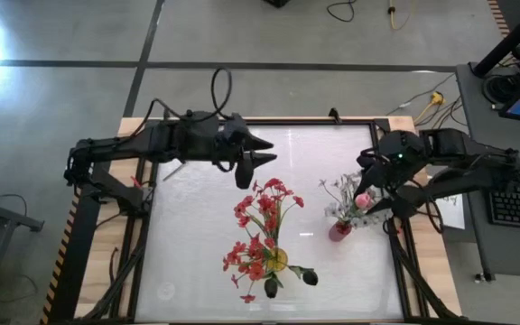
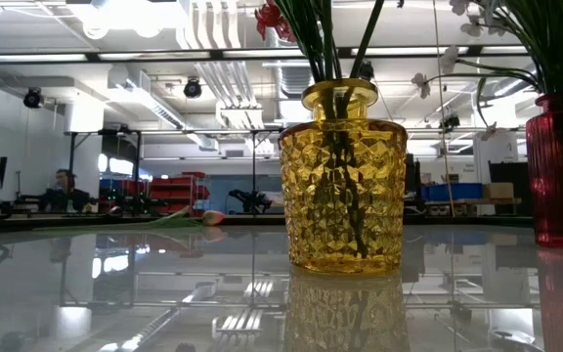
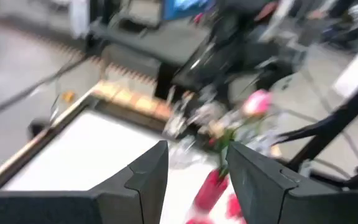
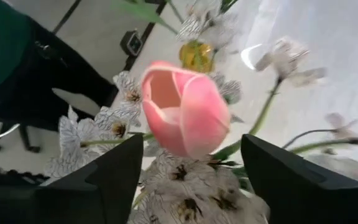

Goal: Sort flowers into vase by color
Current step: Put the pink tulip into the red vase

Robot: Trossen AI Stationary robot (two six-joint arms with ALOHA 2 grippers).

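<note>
1. Jaws of the right gripper stand spread on both sides of a pink bud, not pinching it; the bud is above the red vase.
2. White blooms surround the bud in that vase.
3. Red flowers stand in the yellow vase at the table's middle.
4. Left gripper hovers over the far side, jaws apart and empty.

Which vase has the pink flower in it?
The red vase, by the right pincer. Its pink flower stands among white ones; the yellow vase holds red flowers.
</note>
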